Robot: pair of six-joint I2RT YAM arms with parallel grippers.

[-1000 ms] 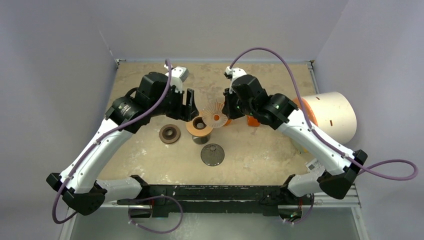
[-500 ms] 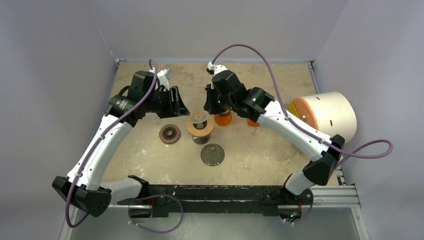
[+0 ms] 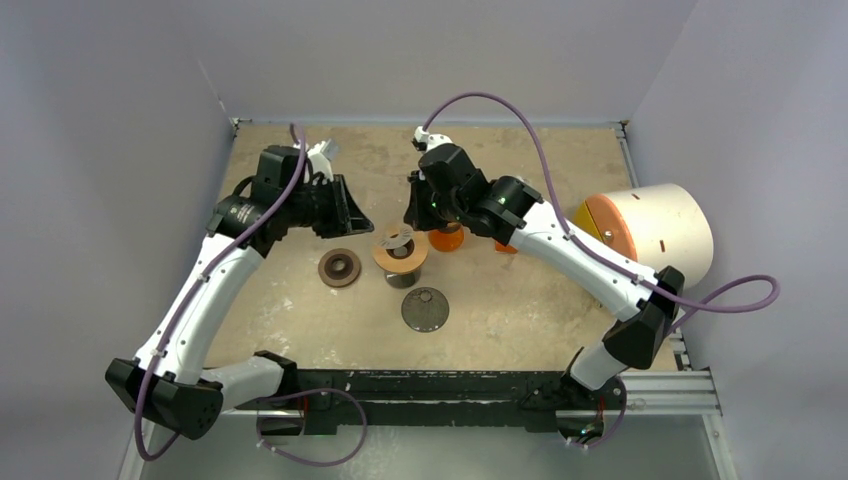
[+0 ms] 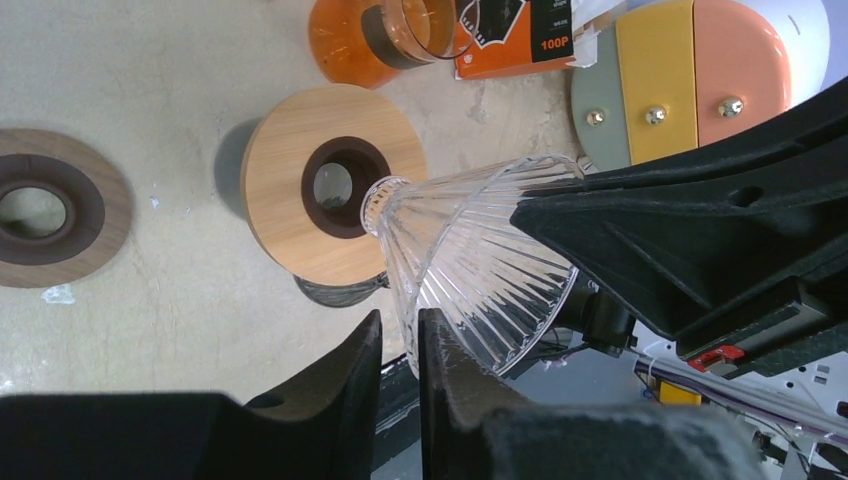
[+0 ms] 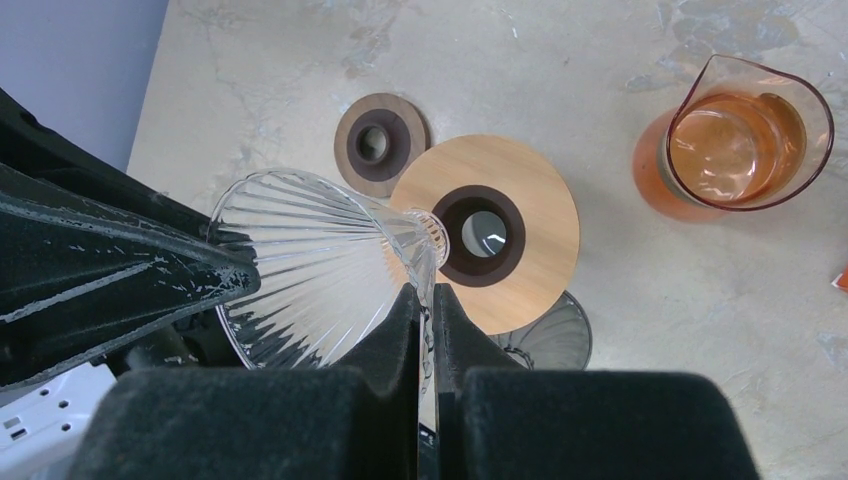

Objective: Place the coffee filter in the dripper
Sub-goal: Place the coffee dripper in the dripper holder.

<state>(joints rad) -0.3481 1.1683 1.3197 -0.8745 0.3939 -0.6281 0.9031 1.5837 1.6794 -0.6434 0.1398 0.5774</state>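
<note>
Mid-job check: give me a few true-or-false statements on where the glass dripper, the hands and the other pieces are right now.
1. The right hand is shut on the glass dripper. True.
2. The dripper is seated in the wooden ring stand. False: it is held in the air, not seated in the ring.
3. The orange carafe lies tipped over. False: it stands upright.
4. A dark wooden ring lies left of the stand. True.
5. A paper filter sits in the dripper. False: no filter shows in it.

Clear ribbed glossy dripper cone (image 4: 470, 260), smooth pale wooden ring (image 4: 280, 170), matt mottled tabletop (image 4: 150, 80).
</note>
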